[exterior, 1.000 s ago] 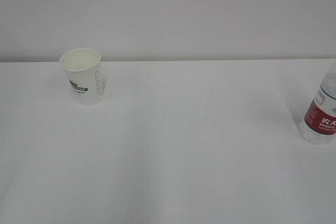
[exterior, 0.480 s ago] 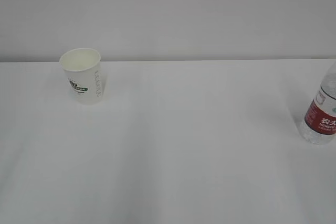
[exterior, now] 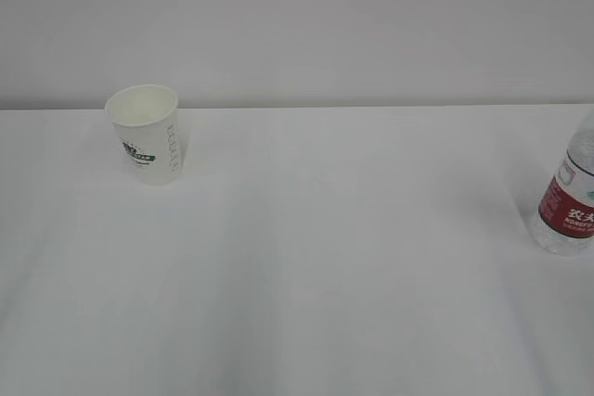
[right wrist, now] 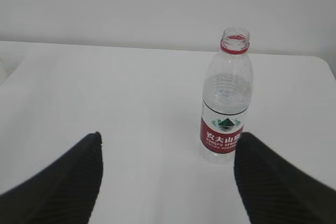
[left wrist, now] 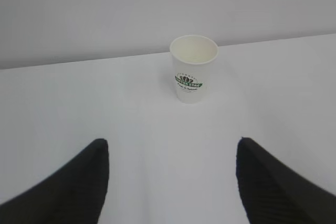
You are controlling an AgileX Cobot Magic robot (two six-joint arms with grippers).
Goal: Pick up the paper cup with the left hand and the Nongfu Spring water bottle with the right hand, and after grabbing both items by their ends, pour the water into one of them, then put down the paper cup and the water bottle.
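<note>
- While neither arm shows in the exterior view, the paper cup (exterior: pixel 148 134) stands upright far left on the white table (exterior: pixel 325 266); the Nongfu Spring water bottle (exterior: pixel 567 203) stands at the right edge, partly cropped.
- Left wrist view: the left hand (left wrist: pixel 170 182) is spread wide, empty, cup ahead, well apart.
- Right wrist view: the right hand (right wrist: pixel 167 179) is spread wide, empty; the uncapped bottle stands ahead, seemingly holding water (right wrist: pixel 227 98).

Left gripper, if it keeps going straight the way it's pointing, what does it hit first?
Probably the paper cup, upright just right of the open left gripper's centre line; only bare table lies between, though depth is unclear.
</note>
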